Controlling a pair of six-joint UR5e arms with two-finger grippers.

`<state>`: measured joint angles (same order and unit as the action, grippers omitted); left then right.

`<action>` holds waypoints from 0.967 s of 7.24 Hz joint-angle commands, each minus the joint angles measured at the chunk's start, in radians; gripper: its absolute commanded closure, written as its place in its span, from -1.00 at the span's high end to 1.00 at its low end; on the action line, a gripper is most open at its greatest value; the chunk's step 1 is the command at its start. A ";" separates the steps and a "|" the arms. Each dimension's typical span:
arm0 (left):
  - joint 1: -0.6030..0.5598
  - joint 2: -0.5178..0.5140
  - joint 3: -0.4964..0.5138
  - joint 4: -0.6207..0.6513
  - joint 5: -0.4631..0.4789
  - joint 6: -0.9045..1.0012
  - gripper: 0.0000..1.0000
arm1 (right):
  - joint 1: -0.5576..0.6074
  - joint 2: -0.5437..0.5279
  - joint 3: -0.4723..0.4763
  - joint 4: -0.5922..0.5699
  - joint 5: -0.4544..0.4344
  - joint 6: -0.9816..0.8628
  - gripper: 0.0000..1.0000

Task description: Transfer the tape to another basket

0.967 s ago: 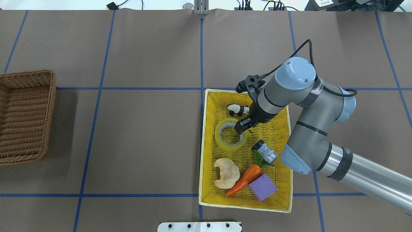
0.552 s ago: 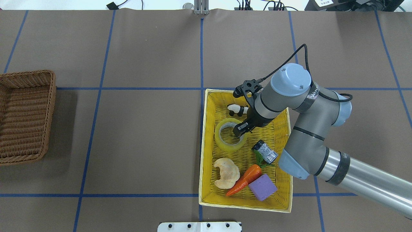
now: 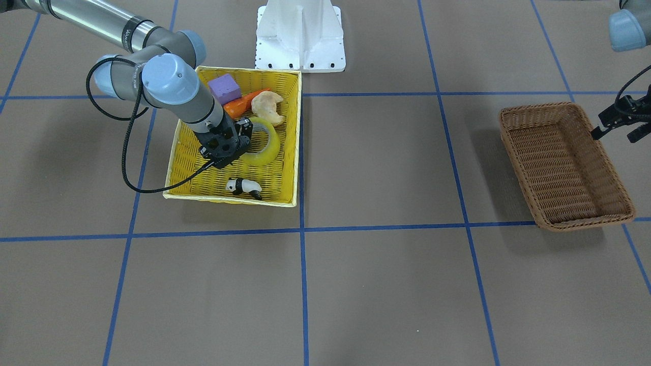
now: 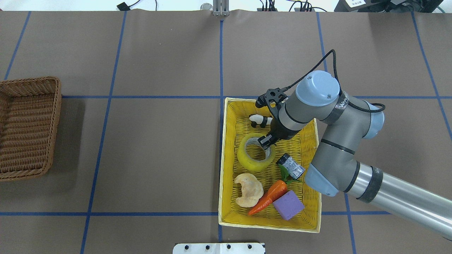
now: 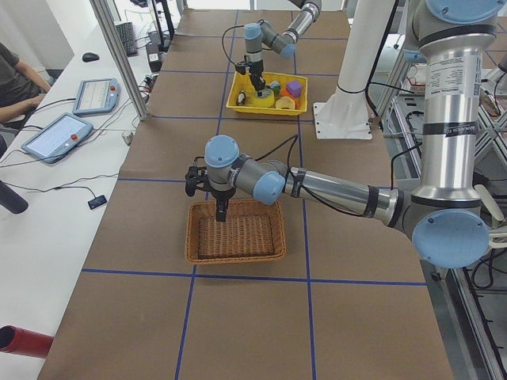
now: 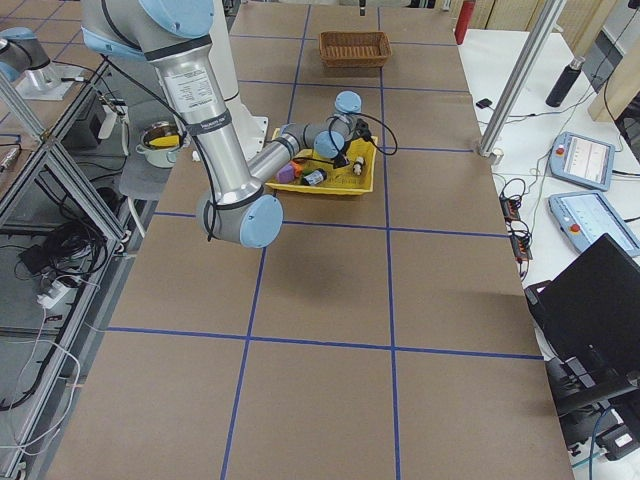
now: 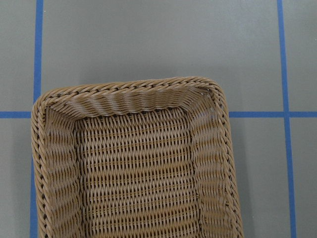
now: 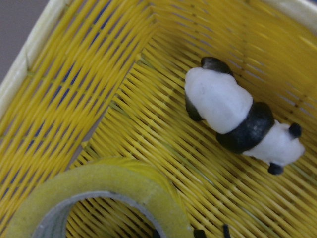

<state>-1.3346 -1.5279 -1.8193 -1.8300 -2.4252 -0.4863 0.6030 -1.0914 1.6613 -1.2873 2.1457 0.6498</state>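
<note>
- Front view: the tape [image 3: 264, 150] is seen inside the yellow basket [image 3: 231, 202], tipped up on one side. The right claw [image 3: 243, 136] is pressed together on the roll's wall. A toy panda [image 3: 243, 186] is seen lying near the tape. The brown basket [image 3: 585, 222] is set well apart on the table [image 3: 386, 168], and the left claw [image 3: 618, 119] is seen just beside it. That claw is apart.
- Overhead view: the tape [image 4: 252, 160] is held by the right claw [image 4: 266, 141] at its far edge. A carrot [image 4: 270, 197] and a purple block [image 4: 287, 205] are seen in the same basket, nearer the robot.
- Left side view: the left claw [image 5: 221, 212] is hung over the brown basket's [image 5: 194, 253] far rim.
- Right side view: the right arm is bent down into the yellow basket [image 6: 362, 188] — the tape is too small to be made out.
- Left wrist view: only the brown basket [image 7: 133, 89] and the table are shown.
- Right wrist view: the tape's [image 8: 114, 178] rim is seen close up at the bottom, with the panda [image 8: 233, 111] beyond it.
</note>
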 commanded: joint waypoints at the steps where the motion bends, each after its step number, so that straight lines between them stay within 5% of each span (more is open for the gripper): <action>1: 0.000 0.000 -0.002 0.000 0.000 0.000 0.96 | 0.056 0.008 0.047 -0.004 0.034 0.004 -1.00; 4: 0.000 -0.062 -0.011 -0.002 -0.110 -0.116 0.96 | 0.115 0.063 0.046 0.038 0.109 0.199 -1.00; 7: 0.067 -0.228 -0.009 -0.041 -0.198 -0.387 0.96 | 0.107 0.062 0.025 0.407 0.119 0.541 -1.00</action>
<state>-1.3023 -1.6996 -1.8291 -1.8420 -2.6030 -0.7664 0.7137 -1.0318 1.6918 -1.0161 2.2618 1.0731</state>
